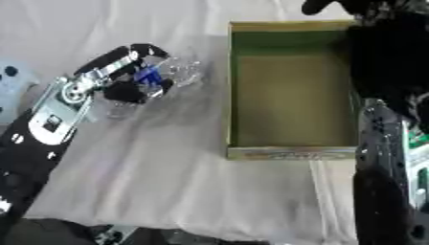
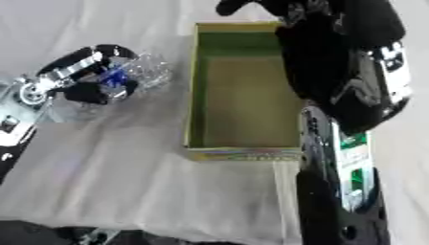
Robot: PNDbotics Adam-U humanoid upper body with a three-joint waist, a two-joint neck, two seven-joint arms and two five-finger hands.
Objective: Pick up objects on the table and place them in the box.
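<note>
Left hand [image 1: 134, 76] was curled round a clear bottle [image 1: 172, 72], left of the box [image 1: 289, 153]. I'd lift it clear of the near wall before crossing. Right hand [image 2: 335, 81] hung over the box's right wall; couldn't tell its fingers.

A creased white cloth [image 1: 167, 182] covers the table, with a pale dark-spotted object [image 1: 13, 83] at its left edge.

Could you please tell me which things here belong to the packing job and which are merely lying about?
Belonging to the job:
- clear plastic bottle with blue label, held in the left hand
- open box, nothing visible inside
- right hand at the box's far edge

Merely lying about:
- white cloth
- pale blue object at the left edge
</note>
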